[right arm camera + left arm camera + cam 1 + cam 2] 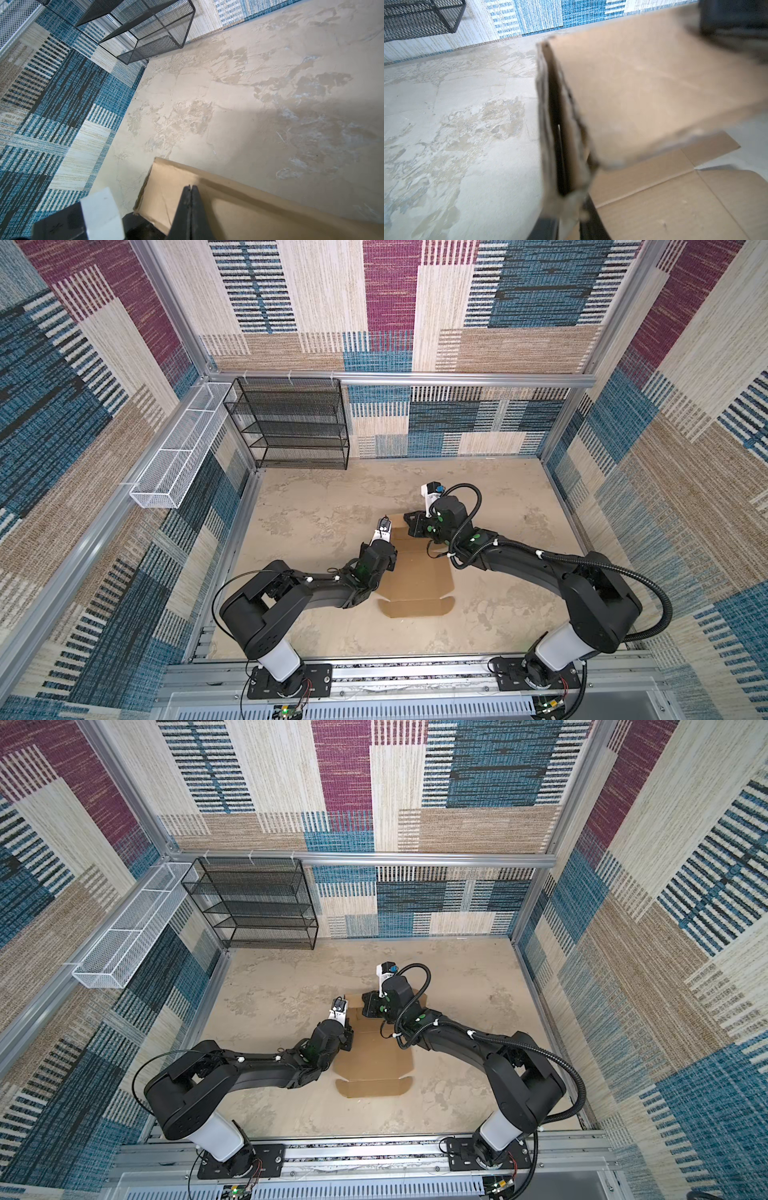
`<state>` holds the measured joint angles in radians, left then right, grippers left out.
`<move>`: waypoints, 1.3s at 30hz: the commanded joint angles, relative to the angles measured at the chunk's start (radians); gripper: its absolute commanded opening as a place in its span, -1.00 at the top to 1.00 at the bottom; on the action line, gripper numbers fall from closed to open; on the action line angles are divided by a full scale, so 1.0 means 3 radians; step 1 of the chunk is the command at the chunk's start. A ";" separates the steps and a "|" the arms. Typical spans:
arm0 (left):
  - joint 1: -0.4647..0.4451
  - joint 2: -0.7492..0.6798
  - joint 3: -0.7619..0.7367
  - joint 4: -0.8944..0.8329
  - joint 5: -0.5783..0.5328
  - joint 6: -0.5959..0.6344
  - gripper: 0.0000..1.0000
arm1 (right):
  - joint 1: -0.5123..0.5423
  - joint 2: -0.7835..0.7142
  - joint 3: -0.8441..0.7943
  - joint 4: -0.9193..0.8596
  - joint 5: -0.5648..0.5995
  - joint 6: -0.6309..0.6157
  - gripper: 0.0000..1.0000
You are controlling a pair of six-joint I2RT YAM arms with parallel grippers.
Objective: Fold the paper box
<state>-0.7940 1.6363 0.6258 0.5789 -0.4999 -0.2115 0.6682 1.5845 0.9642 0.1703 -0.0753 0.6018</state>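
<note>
A paper box (374, 1065) of plain brown corrugated cardboard lies part-opened on the mottled beige tabletop (457, 977). Its near rounded flap is flat and its far end is half hidden under the two black arms. The left gripper (348, 1040) is at its left edge, and the right gripper (368, 1006) is over the far left corner. A black wire-mesh shelf rack (253, 903) stands against the back wall, well apart.

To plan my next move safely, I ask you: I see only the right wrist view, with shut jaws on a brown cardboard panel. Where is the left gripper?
Observer: The left gripper is at the left edge of the plain brown corrugated paper box; a raised side flap seems to stand between its jaws.
Operator: Is the rest folded?
Observer: No. The near part lies flat on the mottled beige table, its round-cornered end flap unfolded.
Operator: And my panel?
Observer: The panel is lifted, tilted above the flat sheet.
</note>
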 commanded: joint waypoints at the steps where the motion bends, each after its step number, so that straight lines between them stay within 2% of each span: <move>1: 0.0004 -0.0029 -0.0005 0.0081 -0.0138 -0.0041 0.55 | 0.0003 0.0021 0.0036 -0.0047 0.0043 0.0034 0.96; 14: 0.0003 -0.0059 -0.0031 0.0409 -0.0313 -0.0022 0.34 | 0.0002 0.0093 0.0098 -0.0087 -0.0014 0.0055 0.98; 22: 0.0003 0.0084 0.0089 0.0512 -0.0231 0.0066 0.26 | 0.0007 0.0133 0.0120 -0.0119 -0.0045 0.0088 0.98; 28: 0.0003 0.0205 0.0186 0.0530 -0.0223 0.0107 0.08 | 0.0007 0.0164 0.0135 -0.0138 -0.0057 0.0096 0.99; 30: 0.0003 0.0241 0.0209 0.0541 -0.0249 0.0120 0.08 | 0.0007 0.0179 0.0145 -0.0141 -0.0058 0.0096 0.99; 33: 0.0003 0.0277 0.0210 0.0588 -0.0282 0.0132 0.11 | 0.0006 0.0198 0.0151 -0.0136 -0.0073 0.0100 0.99; 39: 0.0003 0.0345 0.0219 0.0672 -0.0322 0.0132 0.56 | 0.0007 0.0220 0.0146 -0.0133 -0.0091 0.0111 1.00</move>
<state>-0.7933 1.7321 0.6846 0.7357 -0.5850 -0.2016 0.6682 1.6432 1.0084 0.1860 -0.0799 0.6277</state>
